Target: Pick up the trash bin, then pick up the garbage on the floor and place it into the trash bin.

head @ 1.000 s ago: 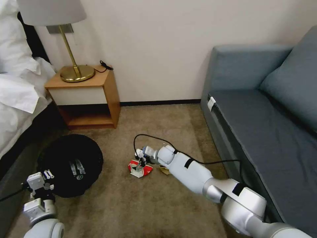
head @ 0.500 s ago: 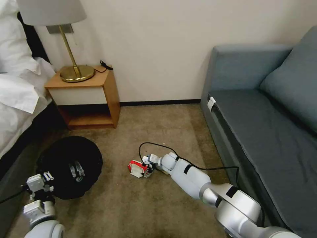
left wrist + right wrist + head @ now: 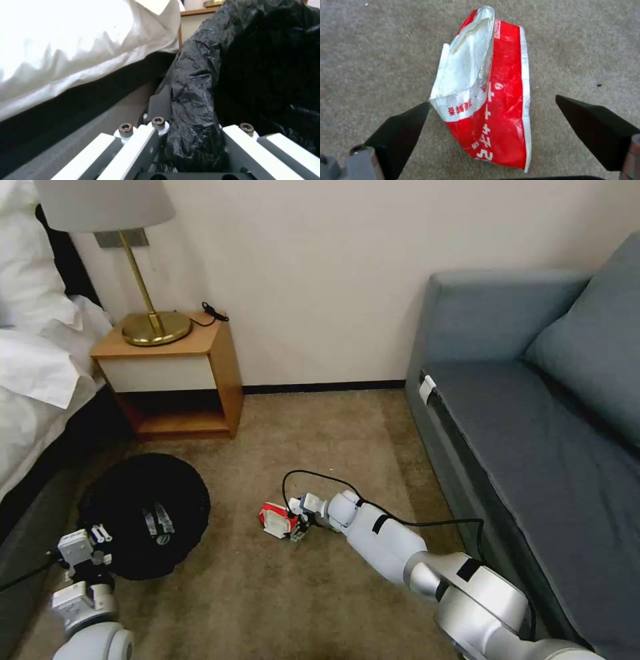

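Red-and-white plastic snack packet [image 3: 486, 100], one alone, lies flat on the tan carpet [image 3: 300, 593] between my right gripper [image 3: 491, 117]'s two spread black fingers [image 3: 400, 125]. My left gripper [image 3: 186, 140] clamps one round bin's black-bagged rim [image 3: 196, 105] beside the bed; two clear items lie inside it.

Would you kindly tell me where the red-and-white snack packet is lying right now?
The snack packet lies on the carpet mid-floor in the head view, between the trash bin and the sofa, with the open right claw straddling it.
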Robot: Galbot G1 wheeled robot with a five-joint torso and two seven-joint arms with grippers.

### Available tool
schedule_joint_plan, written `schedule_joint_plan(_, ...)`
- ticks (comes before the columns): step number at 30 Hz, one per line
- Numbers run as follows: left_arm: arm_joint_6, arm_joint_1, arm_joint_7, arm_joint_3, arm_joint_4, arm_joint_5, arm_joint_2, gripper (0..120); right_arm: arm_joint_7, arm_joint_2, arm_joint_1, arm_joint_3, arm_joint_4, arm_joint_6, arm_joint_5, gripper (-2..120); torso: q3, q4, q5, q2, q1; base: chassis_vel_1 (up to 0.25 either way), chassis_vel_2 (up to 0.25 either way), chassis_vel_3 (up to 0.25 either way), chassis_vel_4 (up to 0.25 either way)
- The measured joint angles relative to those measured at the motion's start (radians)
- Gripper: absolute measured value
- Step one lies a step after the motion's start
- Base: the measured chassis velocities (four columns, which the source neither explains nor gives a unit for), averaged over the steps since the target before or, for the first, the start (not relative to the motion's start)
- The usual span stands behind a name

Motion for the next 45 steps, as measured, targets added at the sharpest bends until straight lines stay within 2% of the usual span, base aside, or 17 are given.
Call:
schedule_joint_plan(1,0.0,0.0,0.0,0.0,0.0,0.0,0.0,5,0.0,0.0,0.0,0.0,0.0,0.0,0.0,96,0.0,0.0,0.0,0.0,0.0,0.0,0.0,0.0,0.0)
schedule_joint_plan(8,-0.001,0.0,0.0,0.0,0.0,0.0,-0.001,5,-0.034,0.0,-0.006,0.008,-0.014,0.03,0.0,69,0.0,0.0001,0.0,0.0,0.0,0.0,0.0,0.0,0.0)
schedule_joint_plan(9,-0.001,0.0,0.0,0.0,0.0,0.0,-0.001,5,-0.034,0.0,-0.006,0.008,-0.014,0.03,0.0,69,0.0,0.0001,0.0,0.0,0.0,0.0,0.0,0.0,0.0)
schedule_joint_plan(12,-0.001,0.001,0.0,0.0,0.0,0.001,-0.002,5,-0.051,0.0,-0.014,0.015,-0.017,0.04,-0.005,53,0.0,0.0,0.0,0.0,0.0,0.0,0.0,0.0,0.0)
schedule_joint_plan(13,-0.001,0.001,0.0,0.0,0.0,0.001,-0.002,5,-0.051,0.0,-0.014,0.015,-0.017,0.04,-0.005,53,0.0,0.0,0.0,0.0,0.0,0.0,0.0,0.0,0.0)
schedule_joint_plan(15,-0.002,0.001,0.0,0.0,0.001,0.001,-0.002,5,-0.054,0.0,-0.02,0.016,-0.016,0.042,-0.007,42,0.0,0.0,0.0,0.0,0.0,0.0,0.0,0.0,0.0)
schedule_joint_plan(17,-0.002,0.001,0.0,0.0,0.001,0.001,-0.003,5,-0.055,0.0,-0.022,0.016,-0.015,0.043,-0.008,39,0.0,0.0,0.0,0.0,0.0,0.0,0.0,0.0,0.0)
schedule_joint_plan(19,-0.002,0.001,0.0,0.001,0.001,0.002,-0.004,5,-0.059,0.0,-0.025,0.017,-0.014,0.046,-0.009,28,0.0,0.0,0.0,0.0,0.0,0.0,0.0,0.0,0.0)
schedule_joint_plan(23,-0.002,0.002,0.0,0.001,0.001,0.002,-0.004,5,-0.061,0.0,-0.025,0.02,-0.014,0.049,-0.009,18,0.0,0.0,0.0,0.0,0.0,0.0,0.0,0.0,0.0)
schedule_joint_plan(27,-0.004,0.004,0.0,0.001,0.001,0.002,-0.004,5,-0.061,0.0,-0.025,0.027,-0.013,0.051,-0.01,1,0.0,0.0,0.0,0.0,0.0,0.0,0.0,0.0,0.0)
schedule_joint_plan(40,-0.008,0.007,0.0,-0.003,0.005,-0.001,0.002,5,-0.064,0.0,-0.033,0.037,0.018,0.051,-0.005,0,0.0,0.0,0.0,0.0,0.0,0.0,0.0,0.0,0.0)
schedule_joint_plan(45,-0.01,0.01,0.0,-0.01,0.006,-0.01,0.012,5,-0.073,-0.001,-0.047,0.049,0.116,0.039,0.022,0,0.0,0.0002,0.0,0.0,0.0,0.0,0.0,0.0,0.0)
